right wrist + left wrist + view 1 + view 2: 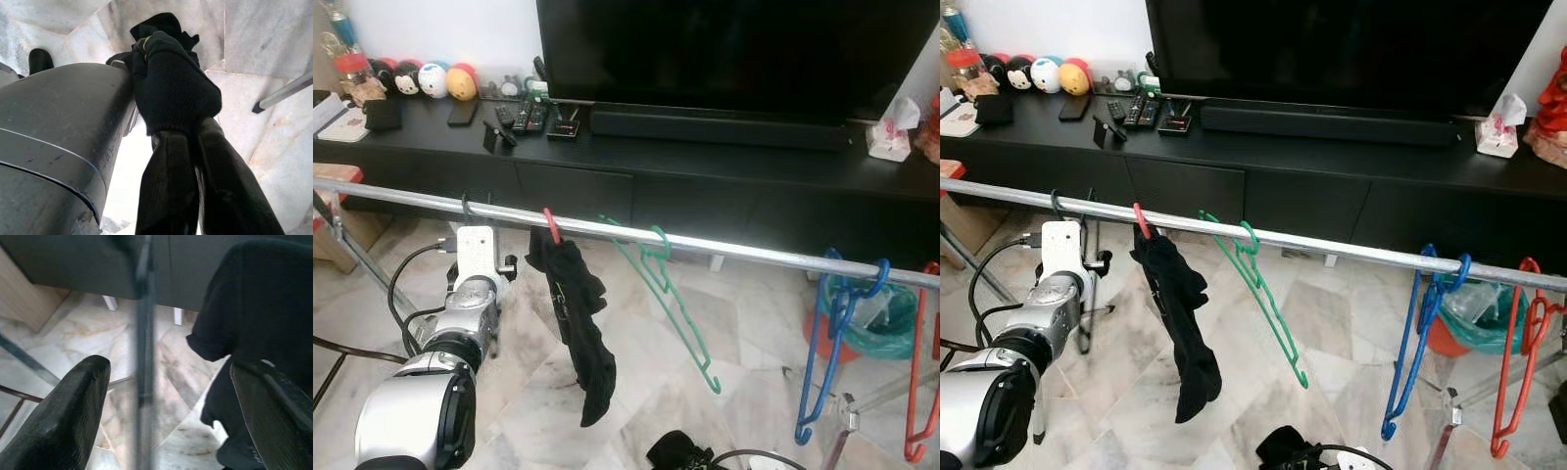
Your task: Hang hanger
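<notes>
While hooked over the steel rail (pixel 724 245) just beside the red hanger's black garment (pixel 573 313), dark hanger (pixel 144 333) between spread fingers of left tool (pixel 168 406): released. Back straight off, no snagging. Right tool (pixel 188 161) clenched on black sock (pixel 173 83), low.

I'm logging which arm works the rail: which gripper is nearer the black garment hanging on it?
Left. The left gripper is raised beside the black garment at the rail, fingers open around a thin dark hanger. The right gripper hangs low, clamping a dark sock.
</notes>
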Robot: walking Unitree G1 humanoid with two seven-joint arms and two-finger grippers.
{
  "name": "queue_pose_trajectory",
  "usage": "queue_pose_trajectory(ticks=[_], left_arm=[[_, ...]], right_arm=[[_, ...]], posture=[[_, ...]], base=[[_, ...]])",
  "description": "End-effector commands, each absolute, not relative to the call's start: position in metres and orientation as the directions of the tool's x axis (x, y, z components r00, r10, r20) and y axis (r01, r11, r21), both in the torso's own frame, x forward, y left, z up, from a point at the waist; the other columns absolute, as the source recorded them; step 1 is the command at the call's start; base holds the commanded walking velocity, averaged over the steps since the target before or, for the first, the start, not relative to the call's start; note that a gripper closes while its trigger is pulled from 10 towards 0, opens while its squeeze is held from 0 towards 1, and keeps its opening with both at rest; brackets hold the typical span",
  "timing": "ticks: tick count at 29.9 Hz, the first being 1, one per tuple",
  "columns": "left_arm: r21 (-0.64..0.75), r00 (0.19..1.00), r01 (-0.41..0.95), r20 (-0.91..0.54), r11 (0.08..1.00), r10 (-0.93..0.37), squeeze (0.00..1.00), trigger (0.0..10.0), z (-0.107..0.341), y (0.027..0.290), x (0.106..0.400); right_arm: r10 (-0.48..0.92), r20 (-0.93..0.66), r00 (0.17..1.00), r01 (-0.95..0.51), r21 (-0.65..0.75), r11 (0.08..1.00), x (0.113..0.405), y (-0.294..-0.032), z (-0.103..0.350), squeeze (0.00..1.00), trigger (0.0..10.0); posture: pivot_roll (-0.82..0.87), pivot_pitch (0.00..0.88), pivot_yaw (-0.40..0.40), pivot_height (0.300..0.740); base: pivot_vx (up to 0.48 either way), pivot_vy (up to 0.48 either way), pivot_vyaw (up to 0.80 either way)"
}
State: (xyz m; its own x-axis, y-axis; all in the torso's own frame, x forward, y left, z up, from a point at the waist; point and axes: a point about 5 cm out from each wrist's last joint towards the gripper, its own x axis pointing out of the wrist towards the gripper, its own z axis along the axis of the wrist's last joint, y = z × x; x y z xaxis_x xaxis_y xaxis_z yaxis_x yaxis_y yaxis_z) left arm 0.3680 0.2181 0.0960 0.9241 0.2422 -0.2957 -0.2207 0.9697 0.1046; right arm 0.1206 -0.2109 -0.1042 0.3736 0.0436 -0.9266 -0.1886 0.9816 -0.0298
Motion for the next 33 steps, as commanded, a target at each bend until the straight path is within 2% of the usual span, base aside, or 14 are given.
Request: queue_pose_trajectory(ticks=[1,33], left_arm=[[0.088,0.928,-0.216,-0.292,0.972,0.232,0.0,0.0,0.0979,0.2151,0.3699],[0.118,0.922,-0.232,-0.289,0.966,0.257,0.0,0.0,0.0963,0.2184,0.3683]], right_arm=[[0.041,-0.932,0.359,-0.188,-0.03,0.982,0.1145,-0.2132,-0.1056,0.0,10.0],[0.044,-0.932,0.361,-0.18,-0.023,0.983,0.1132,-0.213,-0.1059,0.0,10.0]], posture=[[-0.19,0.094,-0.03,0.74],[-0.2,0.103,-0.033,0.74]], base=[[0.0,0.0,0.0],[0.0,0.0,0.0]])
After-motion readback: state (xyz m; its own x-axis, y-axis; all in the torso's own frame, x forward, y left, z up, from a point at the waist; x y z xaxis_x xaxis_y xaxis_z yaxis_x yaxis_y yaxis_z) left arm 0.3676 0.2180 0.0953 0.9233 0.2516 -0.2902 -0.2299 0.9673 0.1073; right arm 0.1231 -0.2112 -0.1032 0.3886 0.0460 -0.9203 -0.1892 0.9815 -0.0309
